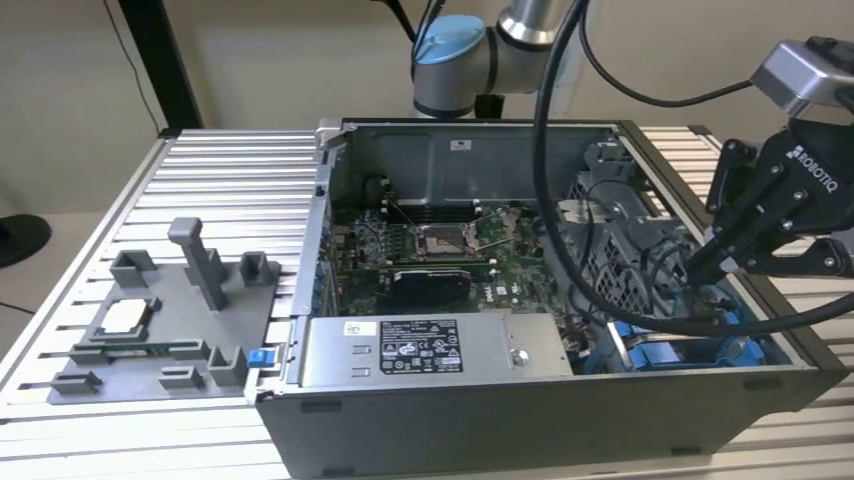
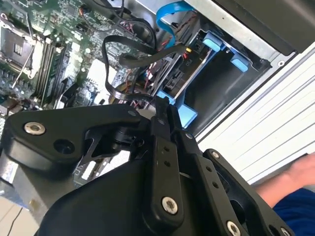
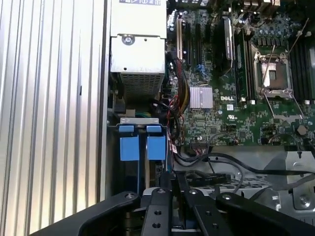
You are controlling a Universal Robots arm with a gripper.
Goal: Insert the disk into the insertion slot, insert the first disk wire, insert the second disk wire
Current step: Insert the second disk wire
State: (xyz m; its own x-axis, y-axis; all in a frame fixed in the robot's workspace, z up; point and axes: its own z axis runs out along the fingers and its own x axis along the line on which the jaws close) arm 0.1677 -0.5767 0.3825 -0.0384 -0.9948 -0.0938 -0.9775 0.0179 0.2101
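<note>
Exterior view: gripper [image 1: 697, 268] is reaching into the case's slot [image 1: 667, 350] corner. Second wrist view: jaws are pressing together near a black wire [image 2: 129, 61]; disk [image 2: 181, 78] sitting in the slot; keep connector square. First wrist view: blue tabs [image 3: 141, 146] are lying just ahead.

Lighting even and bright; counter [image 1: 200, 160] slats glare palely toward 11 o'clock; case interior [image 1: 441, 230] dimmer, slightly soft.

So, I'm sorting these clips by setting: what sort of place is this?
Probably a robotics lab bench for computer assembly: an open PC case sits on a slotted aluminium table, with a grey fixture tray beside it and the gripper reaching inside.
</note>
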